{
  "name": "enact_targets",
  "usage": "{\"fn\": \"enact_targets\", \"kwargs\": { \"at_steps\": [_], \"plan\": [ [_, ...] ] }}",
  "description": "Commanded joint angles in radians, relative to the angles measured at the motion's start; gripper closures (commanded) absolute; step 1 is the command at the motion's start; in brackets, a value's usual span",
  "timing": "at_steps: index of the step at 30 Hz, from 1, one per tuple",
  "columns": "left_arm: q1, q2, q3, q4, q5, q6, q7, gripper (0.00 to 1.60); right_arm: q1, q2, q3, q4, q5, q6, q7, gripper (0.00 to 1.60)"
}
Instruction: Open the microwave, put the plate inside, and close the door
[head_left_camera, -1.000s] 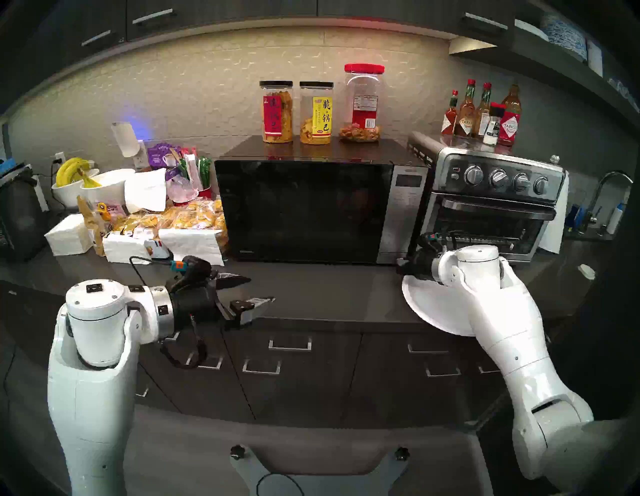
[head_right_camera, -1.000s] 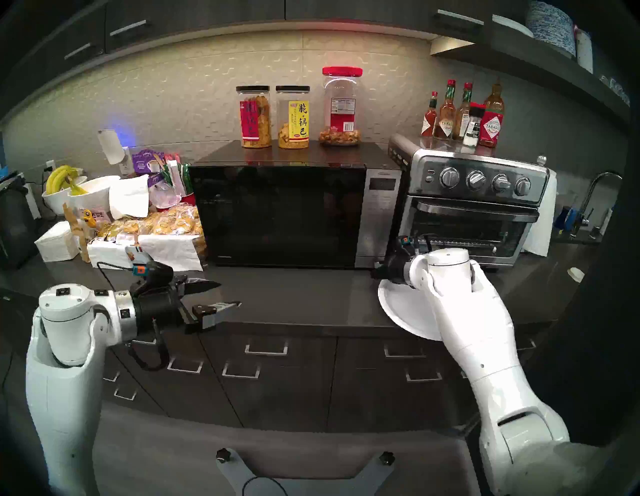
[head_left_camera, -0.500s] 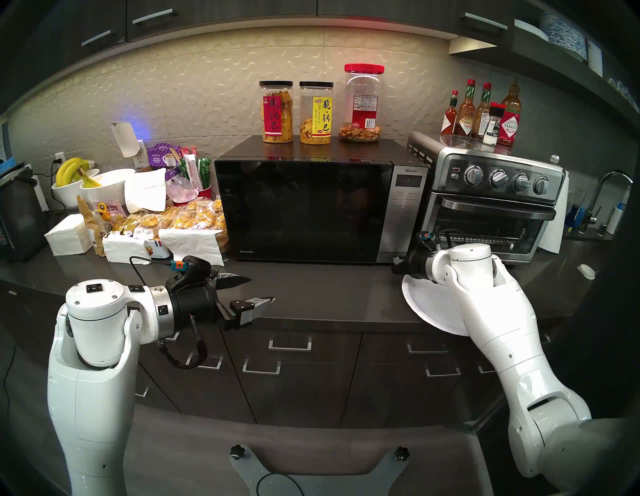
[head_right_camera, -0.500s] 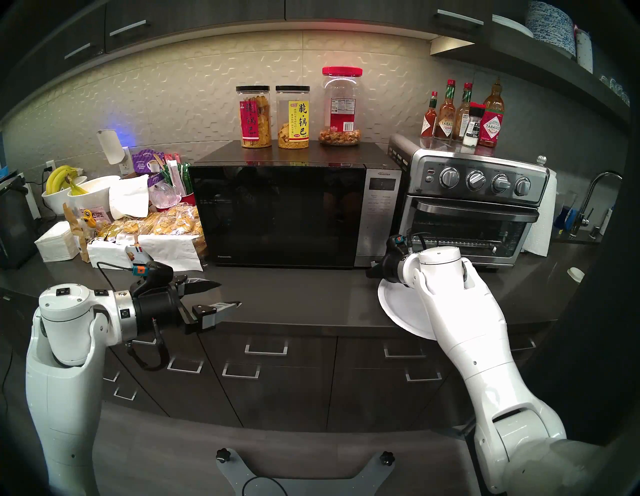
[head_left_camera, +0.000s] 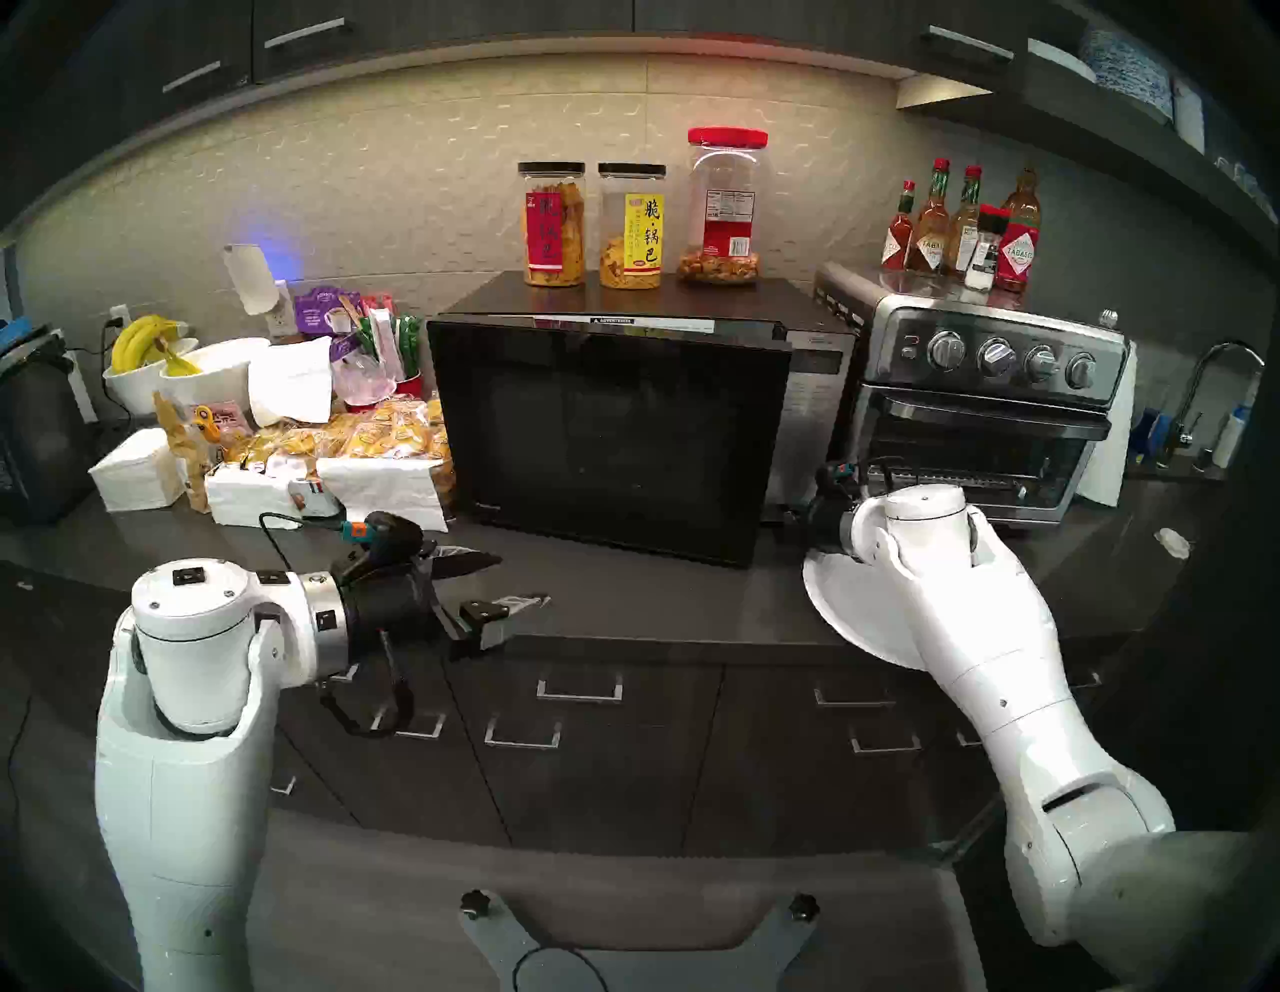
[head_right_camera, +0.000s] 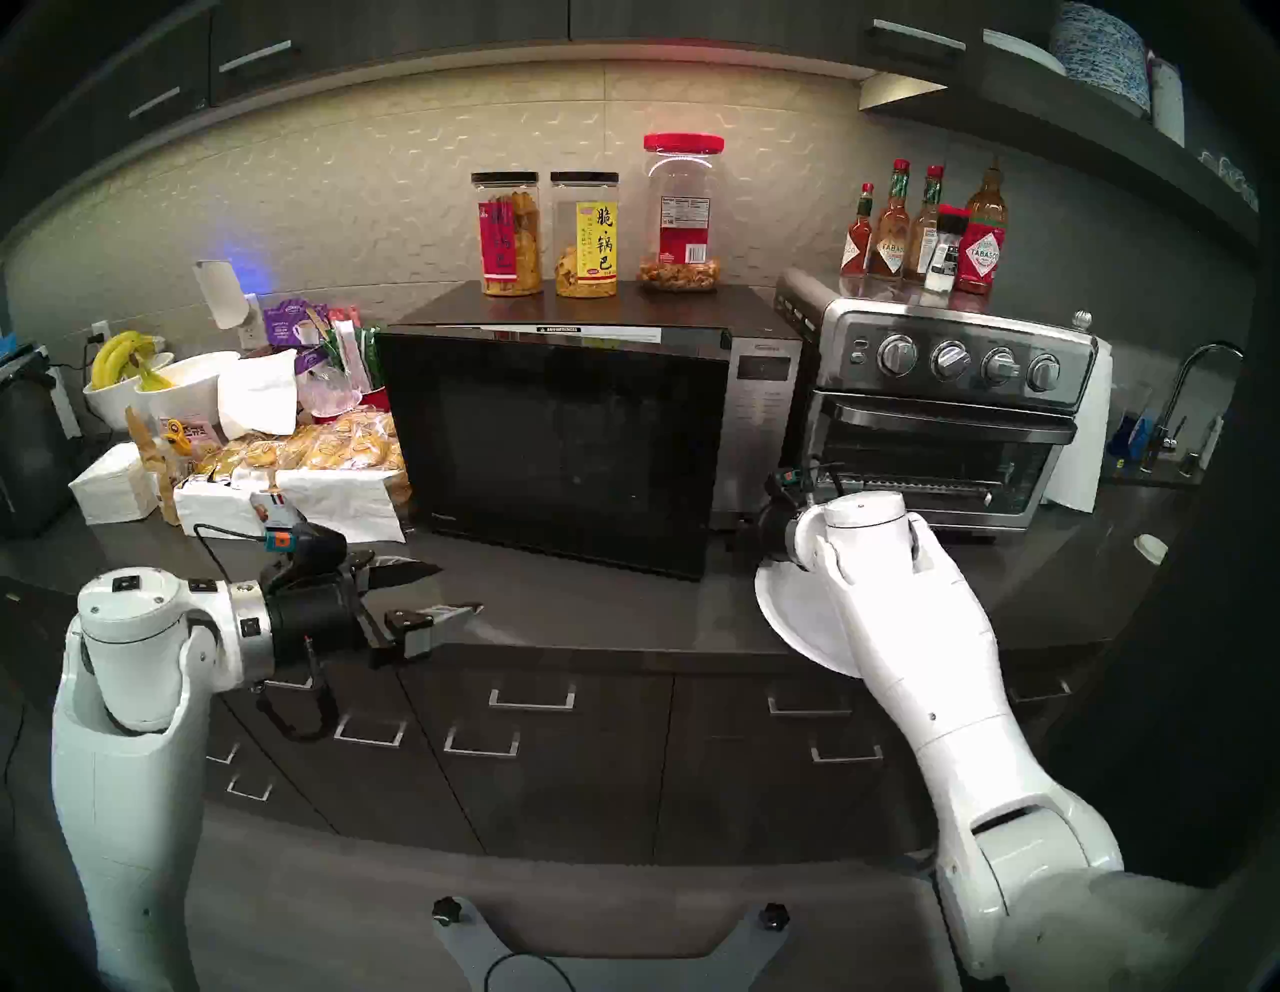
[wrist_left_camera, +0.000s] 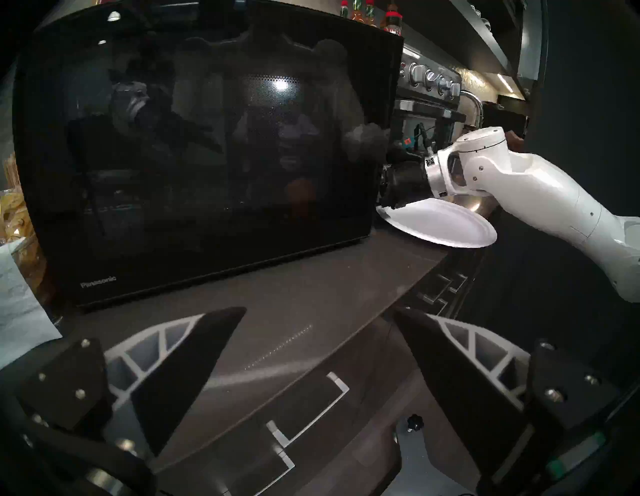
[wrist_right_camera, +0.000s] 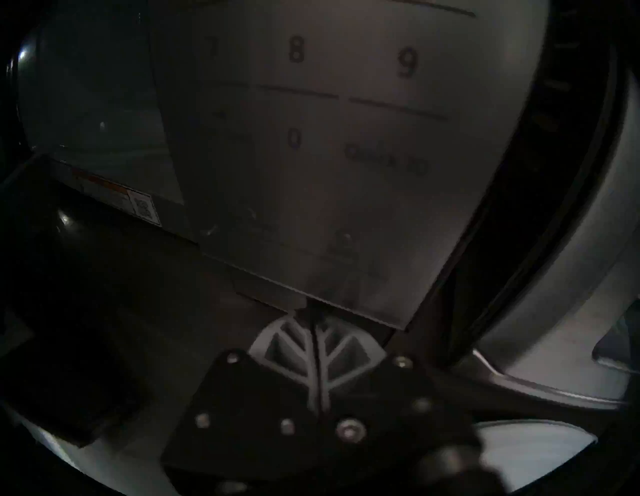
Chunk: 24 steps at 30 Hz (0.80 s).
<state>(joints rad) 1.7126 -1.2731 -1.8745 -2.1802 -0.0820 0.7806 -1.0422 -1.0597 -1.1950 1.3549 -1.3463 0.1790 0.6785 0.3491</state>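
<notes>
The black microwave (head_left_camera: 810, 415) stands at the middle of the counter. Its glass door (head_left_camera: 609, 443) is ajar, the right edge swung out toward me, also filling the left wrist view as the door (wrist_left_camera: 207, 156). My right gripper (head_left_camera: 789, 516) is shut and empty. In the right wrist view the right gripper (wrist_right_camera: 313, 313) has its tips at the bottom edge of the silver keypad (wrist_right_camera: 311, 173). The white plate (head_left_camera: 852, 603) lies on the counter under my right wrist, overhanging the front edge. My left gripper (head_left_camera: 523, 578) hangs open and empty over the counter's front left.
A silver toaster oven (head_left_camera: 990, 409) stands right of the microwave, with sauce bottles (head_left_camera: 970, 228) on top. Three jars (head_left_camera: 554, 222) sit on the microwave. Snack bags (head_left_camera: 388, 436), napkins and banana bowls (head_left_camera: 173, 367) crowd the left. Drawers (head_left_camera: 582, 686) lie below the counter edge.
The microwave door has sprung from shut to ajar. My right wrist has slid a little left, toward the keypad's lower edge. The left arm has not moved.
</notes>
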Motion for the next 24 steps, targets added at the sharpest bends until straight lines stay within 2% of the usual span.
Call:
{"fn": "enact_targets", "kwargs": {
  "at_steps": [1,15,24],
  "plan": [
    [-0.001,-0.001,0.0,-0.011,-0.001,0.001,0.0,0.0,0.05,-0.026,0.008,0.003,-0.004,-0.052,-0.017,1.6],
    [0.011,0.017,-0.03,-0.027,-0.013,0.003,-0.022,0.0,0.042,-0.021,0.018,0.001,-0.012,-0.06,0.002,1.6],
    [0.057,0.044,-0.071,-0.069,-0.014,0.013,-0.033,0.0,0.044,-0.024,0.025,0.004,-0.018,-0.06,0.009,1.6]
  ]
}}
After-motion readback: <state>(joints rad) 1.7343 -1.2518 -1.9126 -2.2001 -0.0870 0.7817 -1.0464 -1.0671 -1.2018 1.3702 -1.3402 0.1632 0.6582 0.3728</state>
